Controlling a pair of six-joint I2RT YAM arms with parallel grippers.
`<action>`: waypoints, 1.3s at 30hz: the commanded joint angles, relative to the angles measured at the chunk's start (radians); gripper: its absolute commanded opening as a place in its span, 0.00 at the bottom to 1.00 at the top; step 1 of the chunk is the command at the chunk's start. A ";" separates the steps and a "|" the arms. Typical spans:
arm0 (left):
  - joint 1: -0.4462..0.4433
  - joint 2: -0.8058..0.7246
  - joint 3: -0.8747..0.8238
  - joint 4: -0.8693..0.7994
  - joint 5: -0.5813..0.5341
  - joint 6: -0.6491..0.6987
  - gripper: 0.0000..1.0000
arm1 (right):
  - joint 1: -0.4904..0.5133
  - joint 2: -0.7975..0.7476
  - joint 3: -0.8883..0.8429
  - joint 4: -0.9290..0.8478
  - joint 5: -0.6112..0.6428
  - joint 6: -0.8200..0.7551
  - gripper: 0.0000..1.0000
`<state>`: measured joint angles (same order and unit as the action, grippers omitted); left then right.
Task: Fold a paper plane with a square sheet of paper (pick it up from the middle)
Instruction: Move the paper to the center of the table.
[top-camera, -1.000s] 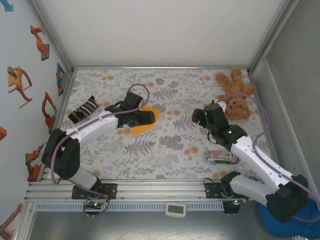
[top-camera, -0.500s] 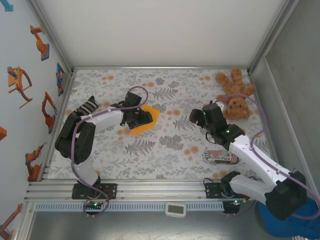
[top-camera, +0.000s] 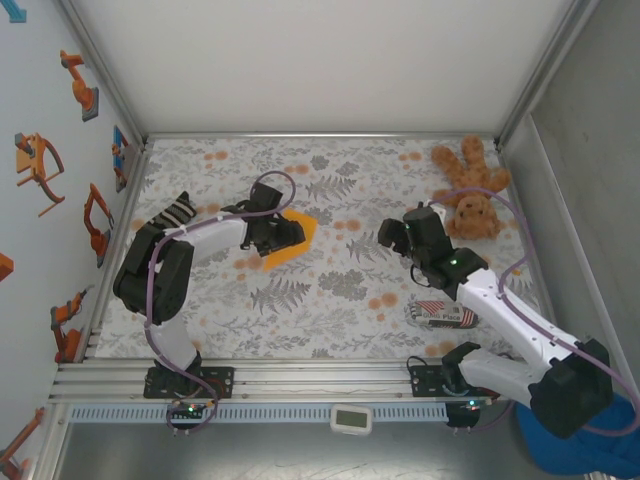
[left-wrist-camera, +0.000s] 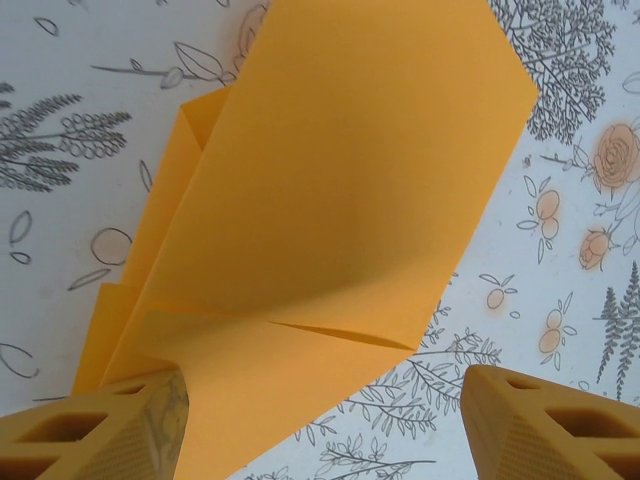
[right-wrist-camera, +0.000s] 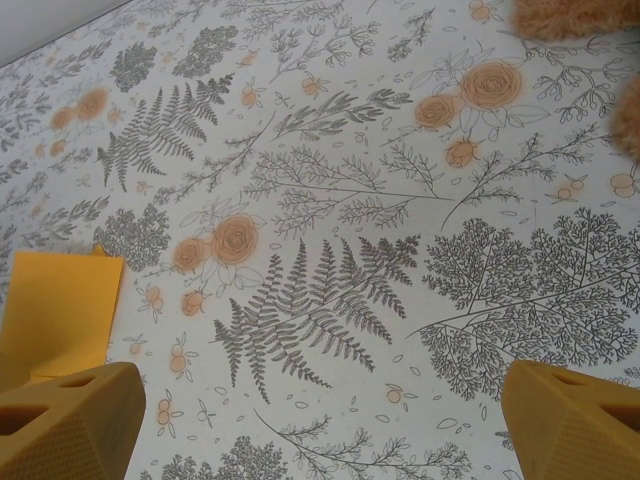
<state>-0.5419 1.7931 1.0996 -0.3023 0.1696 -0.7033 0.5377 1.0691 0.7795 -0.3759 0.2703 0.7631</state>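
Flowered cloth with grey ferns and orange roses is covering the counter (top-camera: 330, 300), and white walls are closing it in on three sides. Left of the middle, the orange sheet of paper (top-camera: 298, 236) is lying flat on the cloth, already folded into several layers (one corner is pointing to the right). The left arm is reaching over it, and the left fingers (top-camera: 283, 236) are hanging above its left part. In the left wrist camera the sheet (left-wrist-camera: 340, 200) is showing a wide top flap, with thinner folded edges sticking out at the left. The two yellow fingers (left-wrist-camera: 90, 435) are standing spread wide; one is covering the lower left edge of the paper, the other is over bare cloth, and they are not pinching anything. Whether that finger is touching the paper, I cannot tell.

The right arm is stretching toward the middle, and the right fingers (top-camera: 392, 236) are also standing spread, holding nothing, well apart from the sheet. A brown teddy bear (top-camera: 470, 205) is lying in the far right corner. A red-and-white striped packet (top-camera: 441, 313) is lying beside the right arm, and a black-and-white striped cloth (top-camera: 172, 213) is lying at the left, partly behind the left arm.
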 joint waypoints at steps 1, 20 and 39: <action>0.021 0.020 -0.003 0.022 0.031 -0.007 0.71 | -0.004 0.013 -0.015 0.027 -0.011 0.018 0.91; -0.012 0.062 -0.097 0.151 0.252 -0.148 0.58 | 0.058 0.163 -0.117 0.331 -0.284 0.227 0.76; -0.160 0.029 -0.158 0.195 0.188 -0.313 0.30 | 0.209 0.377 -0.245 0.616 -0.224 0.699 0.46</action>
<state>-0.6998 1.8320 0.9661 -0.0605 0.3847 -0.9943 0.7425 1.4242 0.5343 0.1520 0.0299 1.3804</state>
